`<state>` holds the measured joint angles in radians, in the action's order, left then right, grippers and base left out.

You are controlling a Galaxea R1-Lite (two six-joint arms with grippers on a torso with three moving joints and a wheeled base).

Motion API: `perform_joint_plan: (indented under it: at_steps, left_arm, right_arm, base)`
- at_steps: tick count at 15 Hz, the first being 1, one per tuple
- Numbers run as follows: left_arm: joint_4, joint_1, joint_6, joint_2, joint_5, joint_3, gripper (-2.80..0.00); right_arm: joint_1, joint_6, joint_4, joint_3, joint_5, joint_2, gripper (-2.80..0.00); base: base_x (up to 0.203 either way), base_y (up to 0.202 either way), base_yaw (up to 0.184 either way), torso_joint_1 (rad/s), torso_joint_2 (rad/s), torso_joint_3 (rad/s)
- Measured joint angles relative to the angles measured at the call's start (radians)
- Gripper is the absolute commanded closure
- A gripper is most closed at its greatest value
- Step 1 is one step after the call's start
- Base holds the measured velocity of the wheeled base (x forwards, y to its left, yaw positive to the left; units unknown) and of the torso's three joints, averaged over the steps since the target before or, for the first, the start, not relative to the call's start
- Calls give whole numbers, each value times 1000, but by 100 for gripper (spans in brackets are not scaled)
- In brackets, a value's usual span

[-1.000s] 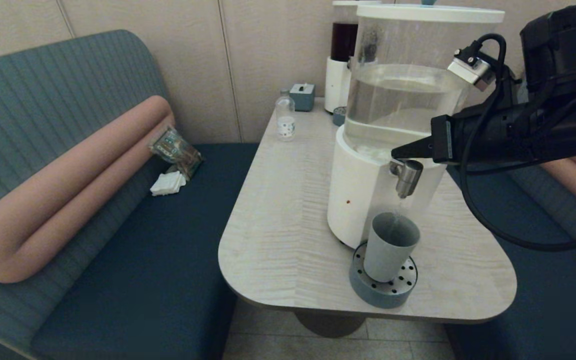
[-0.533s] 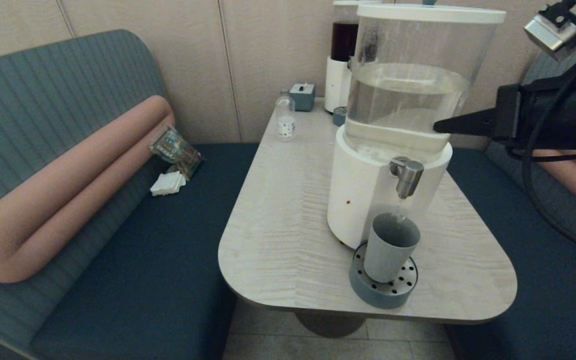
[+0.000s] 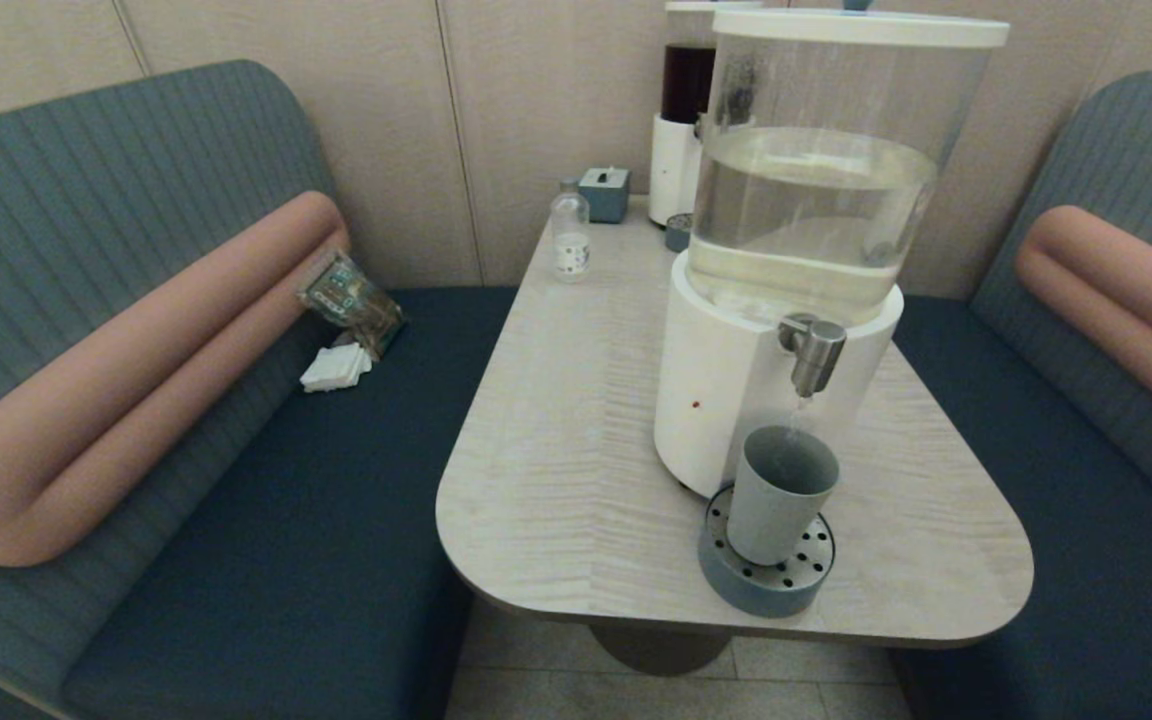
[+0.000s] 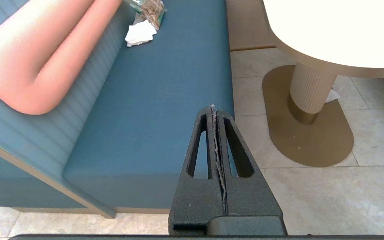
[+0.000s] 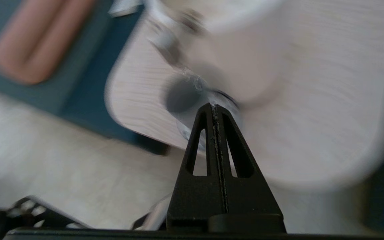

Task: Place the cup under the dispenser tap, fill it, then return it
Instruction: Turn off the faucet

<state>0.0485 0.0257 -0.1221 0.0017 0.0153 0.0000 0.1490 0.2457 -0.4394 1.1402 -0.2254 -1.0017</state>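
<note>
Teal booth benches (image 3: 266, 560), beige wall panels (image 3: 536, 100)

The cup (image 3: 781, 492) is showing a matte grey-blue finish, standing on a tray (image 3: 726, 575) with a perforated steel top. The dispenser tap (image 3: 814, 352) is looking like brushed steel, below a clear glossy tank (image 3: 836, 130) and smooth white base (image 3: 711, 400). The table (image 3: 556, 450) is showing pale wood grain; the bench (image 3: 286, 560) is looking like matte cloth.

A grey-blue cup (image 3: 781, 492) is sitting on a grey-blue tray (image 3: 766, 585) with a perforated steel top, against the dispenser's white base (image 3: 711, 395), on a pale wood-grain table (image 3: 556, 440), with teal ribbed benches (image 3: 86, 200) and salmon bolsters (image 3: 136, 370) flanking.
</note>
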Motion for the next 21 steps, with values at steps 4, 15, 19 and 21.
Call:
perform_joint_plan:
  at_steps: [4,15,19,21]
  left_arm:
    - [0,0,0,0,0,0,0]
    - [0,0,0,0,0,0,0]
    - [0,0,0,0,0,0,0]
    - [0,0,0,0,0,0,0]
  right_arm:
    - [-18,3,-218,-57,66,268,0]
    - [-156,-152,-406,-231,126,824,0]
    - [-156,-249,-273,-524,176,959,0]
    - [-156,-278,-108,-722,221,983,0]
  base:
    - [0,0,0,0,0,0]
    - [0,0,0,0,0,0]
    - [0,0,0,0,0,0]
    - [0,0,0,0,0,0]
